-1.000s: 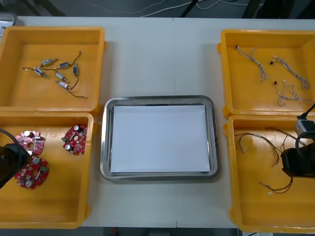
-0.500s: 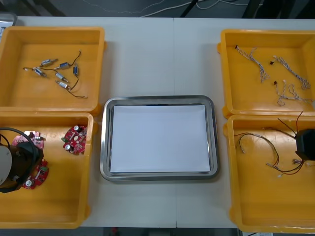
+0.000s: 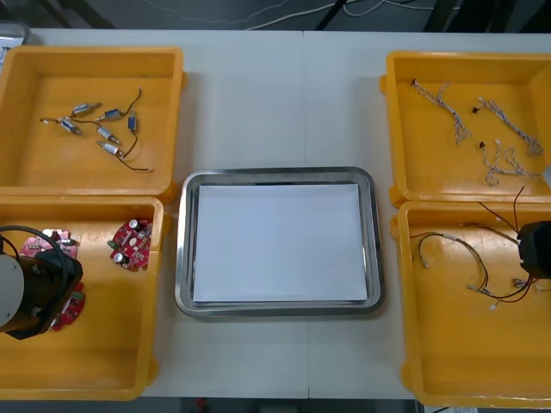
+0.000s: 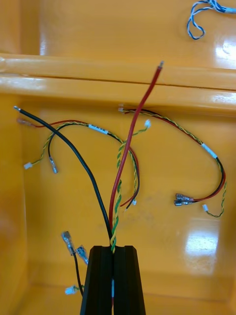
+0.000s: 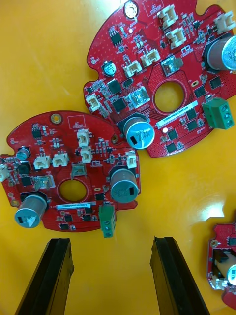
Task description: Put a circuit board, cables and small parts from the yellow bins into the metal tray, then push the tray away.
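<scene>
My right gripper (image 4: 113, 252) (image 3: 532, 251) is shut on a bundle of cables (image 4: 129, 147) over the near right yellow bin (image 3: 448, 361). A red, a black and a twisted green-yellow strand rise from between its fingers. More red and yellow cables (image 4: 211, 162) lie on the bin floor. My left gripper (image 5: 115, 275) (image 3: 53, 291) stands open low over the near left bin (image 3: 103, 361). Two round red circuit boards (image 5: 69, 184) (image 5: 162, 83) lie just beyond its fingertips, and a third (image 5: 223, 266) sits beside one finger. The metal tray (image 3: 182, 249), white inside, sits between the bins.
The far left bin (image 3: 34, 163) holds several small metal parts (image 3: 99, 129). Twisted blue and white cables (image 3: 495, 138) lie in the far right bin (image 3: 413, 172). The third circuit board (image 3: 132, 243) rests near the tray side of the near left bin.
The right gripper closed on the cables and drew them up and to the right. The left arm came in from the left edge over the circuit boards.
</scene>
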You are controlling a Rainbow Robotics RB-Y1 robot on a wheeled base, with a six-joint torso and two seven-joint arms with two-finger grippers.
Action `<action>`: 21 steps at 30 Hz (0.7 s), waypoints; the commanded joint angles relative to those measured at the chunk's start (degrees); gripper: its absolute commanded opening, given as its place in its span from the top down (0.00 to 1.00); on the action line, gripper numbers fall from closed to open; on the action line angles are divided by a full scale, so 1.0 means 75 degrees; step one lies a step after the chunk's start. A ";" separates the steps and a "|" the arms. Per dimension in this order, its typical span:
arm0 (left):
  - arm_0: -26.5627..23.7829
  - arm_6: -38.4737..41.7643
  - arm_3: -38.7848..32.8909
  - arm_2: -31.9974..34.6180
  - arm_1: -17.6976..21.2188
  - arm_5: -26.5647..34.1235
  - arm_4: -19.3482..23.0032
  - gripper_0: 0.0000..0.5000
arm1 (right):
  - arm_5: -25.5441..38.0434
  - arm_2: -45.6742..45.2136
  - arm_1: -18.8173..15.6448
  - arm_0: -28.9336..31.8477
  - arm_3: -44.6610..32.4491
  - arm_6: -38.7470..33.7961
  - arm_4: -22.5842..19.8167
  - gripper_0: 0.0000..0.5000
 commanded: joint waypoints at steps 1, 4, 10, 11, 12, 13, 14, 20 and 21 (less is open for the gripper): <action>-0.0163 -0.0689 0.0105 0.0273 -0.0307 -0.0423 -0.0159 0.05 | 0.0032 -0.0187 -0.0554 -0.0218 -0.0285 -0.0162 -0.0486 1.00; -0.0163 -0.0794 0.0257 0.0297 -0.0366 -0.0623 -0.0194 0.05 | 0.0032 -0.0176 -0.0660 -0.0265 -0.0296 -0.0209 -0.0696 1.00; -0.0234 -0.0970 0.0468 0.0308 -0.0471 -0.0705 -0.0287 0.05 | 0.0032 0.0223 -0.1000 -0.0499 -0.0320 -0.0314 -0.0802 1.00; -0.0234 -0.0994 0.0492 0.0308 -0.0471 -0.0705 -0.0287 0.05 | 0.0032 0.0293 -0.1023 -0.0558 -0.0320 -0.0326 -0.0802 1.00; -0.0234 -0.1029 0.0527 0.0308 -0.0495 -0.0693 -0.0287 0.05 | 0.0032 0.0328 -0.1058 -0.0593 -0.0320 -0.0349 -0.0802 1.00; -0.0234 -0.1052 0.0574 0.0285 -0.0495 -0.0693 -0.0287 0.05 | 0.0032 0.0352 -0.1070 -0.0628 -0.0320 -0.0361 -0.0825 1.00; -0.0245 -0.1076 0.0585 0.0285 -0.0495 -0.0693 -0.0287 0.05 | 0.0032 0.0363 -0.1070 -0.0640 -0.0331 -0.0373 -0.0837 1.00; -0.0245 -0.1158 0.0702 0.0285 -0.0530 -0.0658 -0.0276 0.05 | 0.0032 0.0516 -0.1164 -0.0816 -0.0320 -0.0455 -0.0978 1.00; -0.0245 -0.1169 0.0714 0.0285 -0.0530 -0.0658 -0.0287 0.05 | 0.0032 0.0563 -0.1175 -0.0839 -0.0320 -0.0478 -0.0989 1.00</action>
